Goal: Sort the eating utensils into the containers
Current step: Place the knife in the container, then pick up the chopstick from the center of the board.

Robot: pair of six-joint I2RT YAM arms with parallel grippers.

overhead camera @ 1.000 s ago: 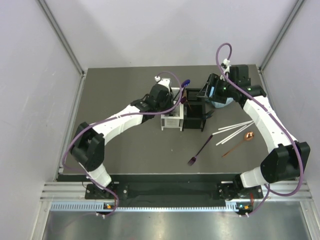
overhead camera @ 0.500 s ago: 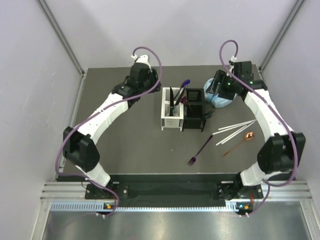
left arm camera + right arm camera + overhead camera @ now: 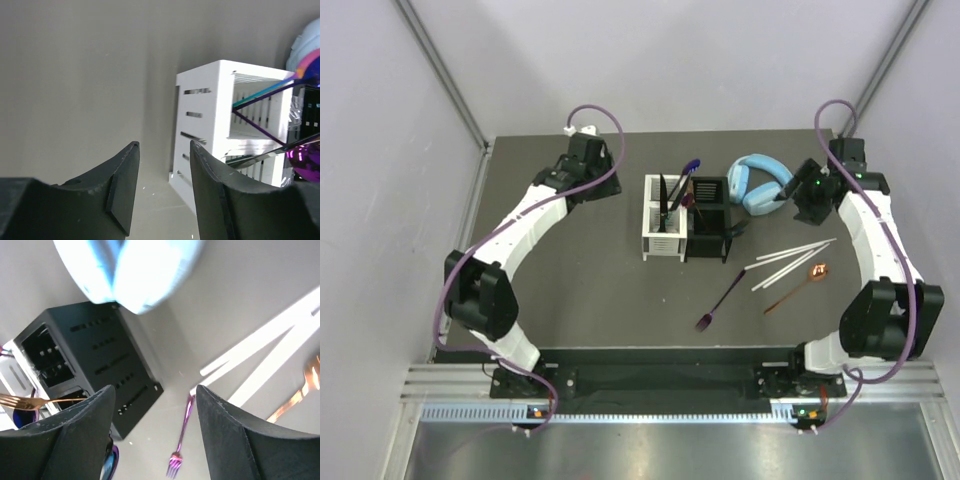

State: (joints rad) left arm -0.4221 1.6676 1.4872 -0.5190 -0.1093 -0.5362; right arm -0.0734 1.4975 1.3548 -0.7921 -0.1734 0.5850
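Sorting partway through, between picks. Loose on near-right desk (image 3: 580, 290): fork (image 3: 720, 298), spoon (image 3: 798, 286), sticks (image 3: 790, 256). Midway back, white caddy (image 3: 660, 243) and black caddy (image 3: 708, 245), part-filled. Far right, right end effector (image 3: 152, 395) wide apart, holding nothing, sticks just nearer. Far left, left end effector (image 3: 164, 150) half parted, empty. Next: bring right nearer, drop, pinch sticks low.

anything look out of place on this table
Yes: light-blue headphones lie at the back, just right of the black caddy, and they are no eating utensil. A purple fork, a copper spoon and white sticks also lie loose in front, unsorted.
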